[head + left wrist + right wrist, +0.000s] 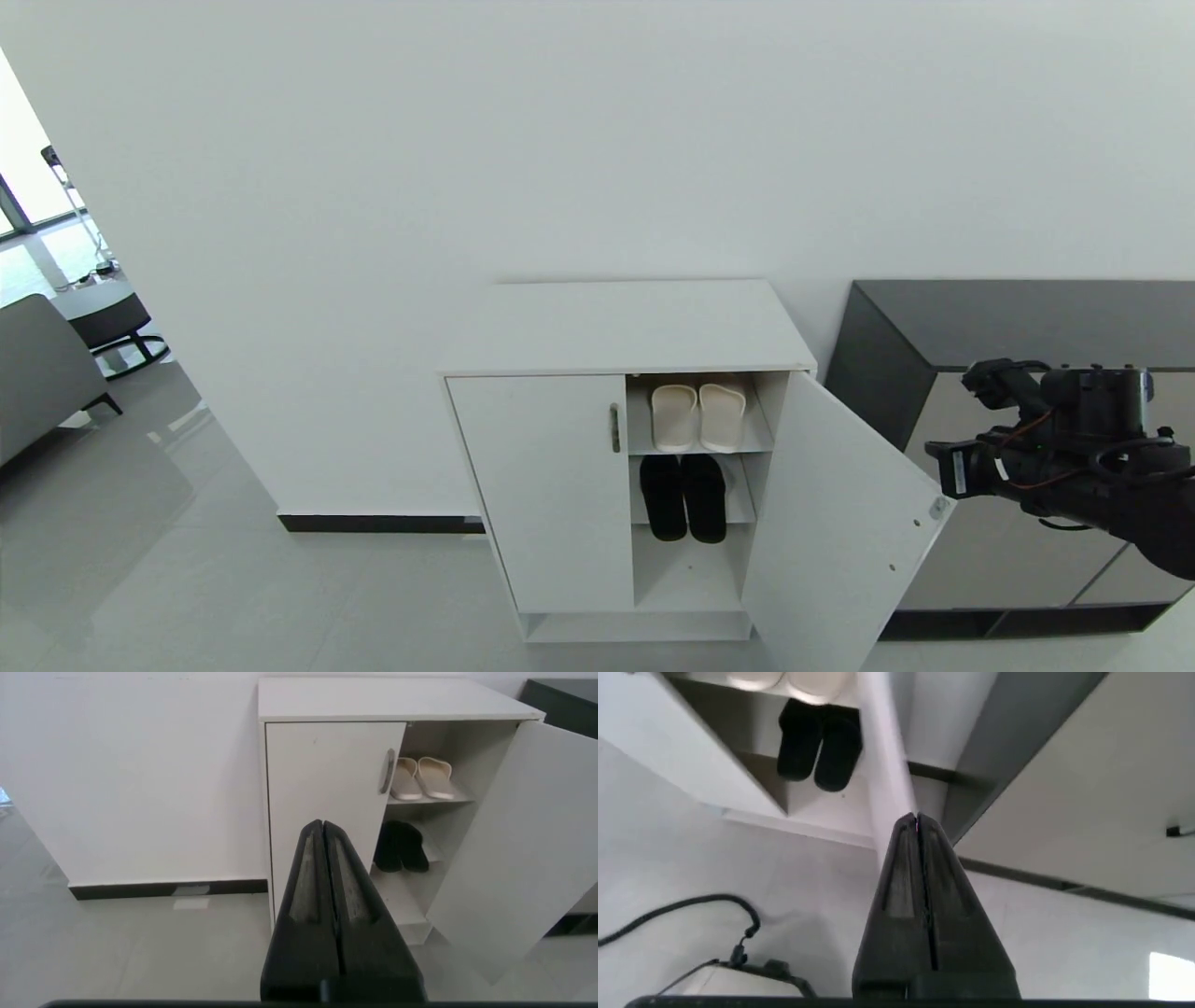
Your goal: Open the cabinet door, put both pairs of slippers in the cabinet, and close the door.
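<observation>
The white cabinet [616,327] stands against the wall. Its left door [541,485] is shut and has a small grey handle [614,427] on its inner edge. Its right door [840,523] is swung wide open.

Both pairs of slippers are inside the cabinet, on the open side. The white slippers [698,415] sit side by side on the top shelf. The black slippers [683,497] sit side by side on the shelf just below them. The bottom space of the cabinet has nothing showing in it.

The right gripper [917,826] is just beside the outer edge of the open door. Its two fingers are pressed together and hold nothing. I cannot tell if it touches the door.

The left gripper [322,831] is out in front of the cabinet, facing the shut left door and well apart from it. Its fingers are pressed together too, with nothing between them.

A dark sideboard [1008,317] stands just beside the cabinet, behind the open door.
</observation>
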Motion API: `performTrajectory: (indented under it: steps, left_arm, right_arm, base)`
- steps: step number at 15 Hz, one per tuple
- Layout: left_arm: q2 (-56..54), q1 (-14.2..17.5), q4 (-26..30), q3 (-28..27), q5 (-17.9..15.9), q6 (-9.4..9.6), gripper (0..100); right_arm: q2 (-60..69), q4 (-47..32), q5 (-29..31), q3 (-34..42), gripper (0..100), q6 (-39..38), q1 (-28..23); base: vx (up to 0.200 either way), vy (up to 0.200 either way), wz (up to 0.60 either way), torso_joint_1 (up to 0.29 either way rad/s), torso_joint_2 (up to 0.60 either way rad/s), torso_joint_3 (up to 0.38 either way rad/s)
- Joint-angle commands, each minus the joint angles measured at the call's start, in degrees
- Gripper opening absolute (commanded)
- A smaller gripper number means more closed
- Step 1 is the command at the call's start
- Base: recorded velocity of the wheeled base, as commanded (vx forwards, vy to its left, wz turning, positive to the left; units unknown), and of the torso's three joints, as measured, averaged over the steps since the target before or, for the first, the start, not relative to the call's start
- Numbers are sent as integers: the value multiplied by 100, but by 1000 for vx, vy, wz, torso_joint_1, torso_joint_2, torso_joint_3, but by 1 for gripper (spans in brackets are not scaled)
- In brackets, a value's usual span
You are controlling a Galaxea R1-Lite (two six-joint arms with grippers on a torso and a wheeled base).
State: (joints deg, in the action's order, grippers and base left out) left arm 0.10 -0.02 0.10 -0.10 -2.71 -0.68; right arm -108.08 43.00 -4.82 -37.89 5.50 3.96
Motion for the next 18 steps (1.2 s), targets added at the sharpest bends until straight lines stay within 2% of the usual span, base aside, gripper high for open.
performTrajectory:
  steps: [1,6,10,12,18]
  left_arm:
    - [-1,2,-1,1,-2,-2,0]
    - [-1,2,-1,1,-2,-2,0]
    - [-1,2,-10,1,-2,-2,0]
    - [-1,2,-1,1,-2,-2,0]
    - [-1,2,-10,1,-2,-2,0]
  right_arm:
    - [-301,16,-2,-184,0,-93,-80]
    - [-582,16,227,-157,0,-93,61]
    - [-266,25,227,300,0,-137,1098]
    - [6,16,306,379,0,-444,1546]
    - [209,16,455,396,0,-550,1757]
  base:
    - [0,0,0,0,0,0]
    - [0,0,0,0,0,0]
    - [0,0,0,0,0,0]
    - [0,0,0,0,0,0]
    - [0,0,0,0,0,0]
